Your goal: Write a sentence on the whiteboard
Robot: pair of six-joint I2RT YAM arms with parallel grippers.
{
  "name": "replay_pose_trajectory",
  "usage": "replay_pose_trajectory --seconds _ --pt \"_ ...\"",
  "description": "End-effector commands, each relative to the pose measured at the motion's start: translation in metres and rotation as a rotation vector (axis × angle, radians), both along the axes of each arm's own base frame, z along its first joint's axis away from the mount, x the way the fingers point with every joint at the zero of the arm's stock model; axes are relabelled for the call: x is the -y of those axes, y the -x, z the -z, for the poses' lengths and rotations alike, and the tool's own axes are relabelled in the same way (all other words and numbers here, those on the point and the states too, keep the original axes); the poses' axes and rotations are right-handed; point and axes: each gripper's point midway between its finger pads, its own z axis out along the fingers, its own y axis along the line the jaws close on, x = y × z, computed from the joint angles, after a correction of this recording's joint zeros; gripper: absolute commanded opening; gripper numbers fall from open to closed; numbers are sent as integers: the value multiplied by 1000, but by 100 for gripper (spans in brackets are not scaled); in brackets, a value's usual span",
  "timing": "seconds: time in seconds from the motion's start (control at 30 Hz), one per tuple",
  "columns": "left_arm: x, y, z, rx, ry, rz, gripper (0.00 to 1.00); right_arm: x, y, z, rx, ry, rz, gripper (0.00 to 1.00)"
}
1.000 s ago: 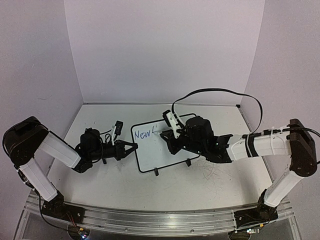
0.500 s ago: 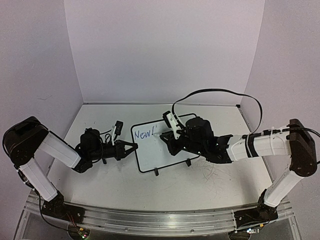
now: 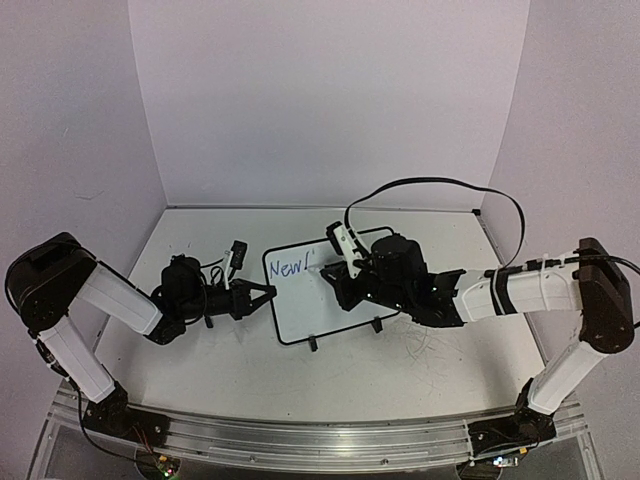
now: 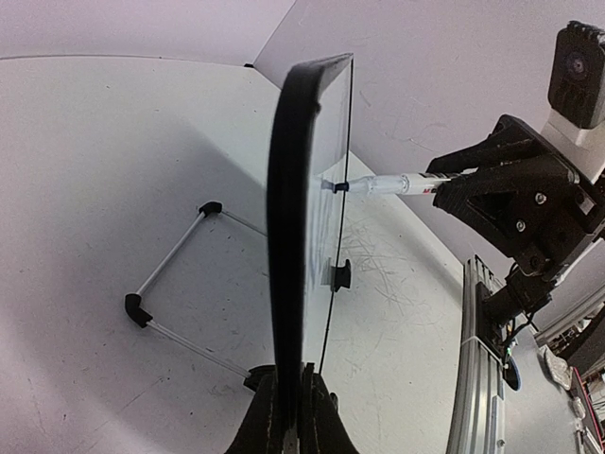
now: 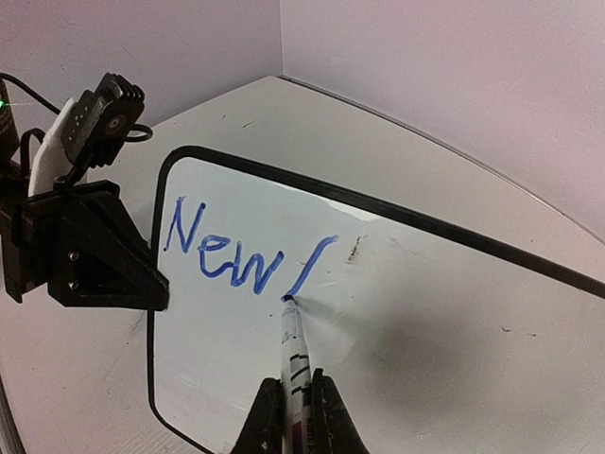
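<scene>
The whiteboard (image 3: 330,295) stands tilted at mid-table on its wire stand (image 4: 170,284). Its black frame (image 4: 288,236) runs edge-on up the left wrist view. My left gripper (image 4: 295,397) is shut on the lower end of that frame, at the board's left edge (image 3: 262,293). My right gripper (image 5: 295,402) is shut on a white marker (image 5: 293,355). The marker's tip touches the board at the foot of a fresh blue stroke (image 5: 310,265). The sentence (image 5: 227,248) reads "New" plus that one slanting stroke.
The right arm's black cable (image 3: 440,185) loops above the board's far side. Faint grey scribble marks (image 4: 388,274) cover the table in front of the board. An aluminium rail (image 3: 320,440) runs along the near edge. Walls close in on three sides.
The right gripper has drawn the marker slightly down the board, lengthening the slanted stroke after "New". The left arm and board have not moved.
</scene>
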Motion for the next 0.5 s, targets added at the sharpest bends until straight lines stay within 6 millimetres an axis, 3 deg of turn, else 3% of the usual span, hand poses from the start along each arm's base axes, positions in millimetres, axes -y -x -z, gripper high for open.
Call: replay_pose_trajectory --seconds 0.0,0.47 --pt "3 -1 8 -15 -35 -5 0 6 -13 -16 39 -37 74 0" --pt "4 -1 8 -16 -35 -1 0 15 -21 -21 49 -46 130 0"
